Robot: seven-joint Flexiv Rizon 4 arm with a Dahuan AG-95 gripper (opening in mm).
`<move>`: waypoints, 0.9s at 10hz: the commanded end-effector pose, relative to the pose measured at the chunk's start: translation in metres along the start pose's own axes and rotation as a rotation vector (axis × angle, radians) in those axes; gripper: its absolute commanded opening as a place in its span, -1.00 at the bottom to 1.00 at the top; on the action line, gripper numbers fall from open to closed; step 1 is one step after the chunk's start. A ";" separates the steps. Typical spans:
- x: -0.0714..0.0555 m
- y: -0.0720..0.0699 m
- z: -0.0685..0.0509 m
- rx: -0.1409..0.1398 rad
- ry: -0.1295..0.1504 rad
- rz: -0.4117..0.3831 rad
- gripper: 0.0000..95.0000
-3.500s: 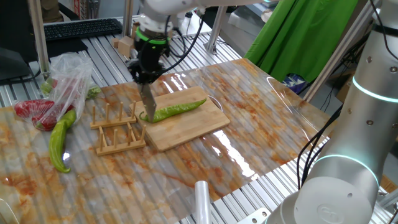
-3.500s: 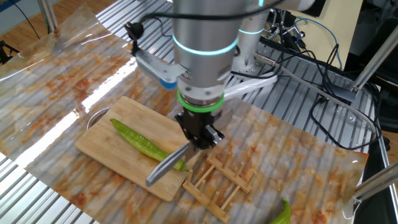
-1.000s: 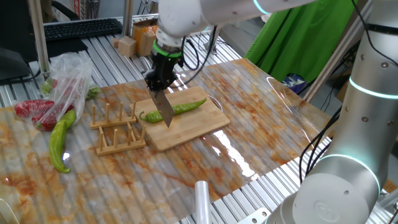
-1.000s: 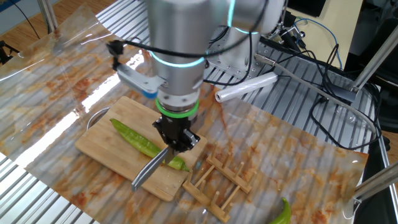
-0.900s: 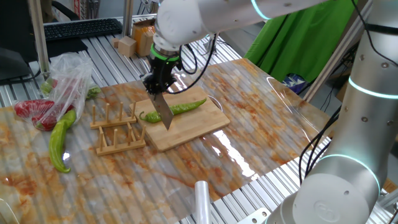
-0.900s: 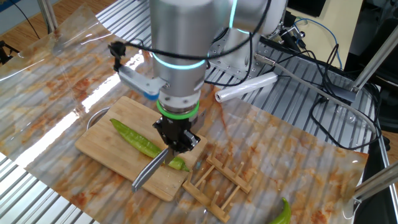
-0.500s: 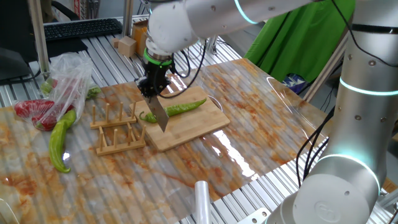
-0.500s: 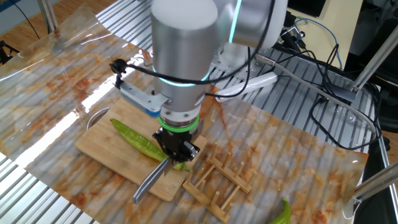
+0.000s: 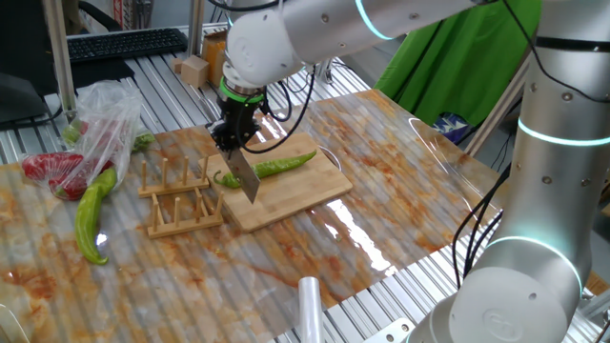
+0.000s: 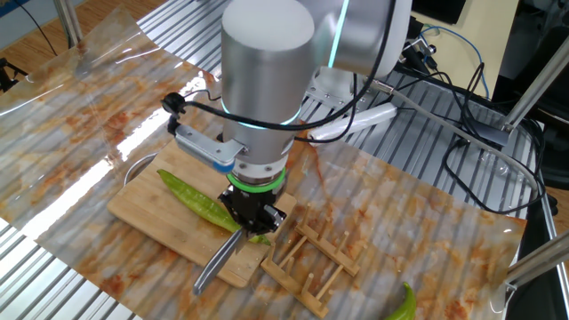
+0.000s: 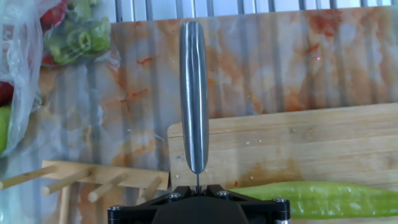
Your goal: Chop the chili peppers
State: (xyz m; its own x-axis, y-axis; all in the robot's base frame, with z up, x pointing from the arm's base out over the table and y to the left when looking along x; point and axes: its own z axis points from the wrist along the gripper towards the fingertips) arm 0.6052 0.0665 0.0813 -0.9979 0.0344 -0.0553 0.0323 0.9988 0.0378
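Hand (image 10: 252,216) clamped on knife (image 9: 242,175), blade at stem end of whole chili pepper (image 9: 270,167) on cutting board (image 9: 305,195); first cut pending, needs downward press.

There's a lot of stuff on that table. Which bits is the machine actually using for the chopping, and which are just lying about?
In use:
- pincer, shut on the knife
- chili pepper on the cutting board

Lying about:
- wooden rack
- paler curved pepper
- plastic bag holding red peppers
- clear roll
- keyboard
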 end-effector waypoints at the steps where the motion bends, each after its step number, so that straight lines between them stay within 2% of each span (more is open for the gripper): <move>1: 0.002 0.000 -0.001 -0.001 -0.008 -0.005 -1.00; 9: 0.001 0.000 -0.001 -0.001 -0.008 -0.033 -1.00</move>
State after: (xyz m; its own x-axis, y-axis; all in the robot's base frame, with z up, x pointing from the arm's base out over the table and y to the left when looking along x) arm 0.6042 0.0664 0.0822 -0.9979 0.0014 -0.0646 -0.0009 0.9993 0.0361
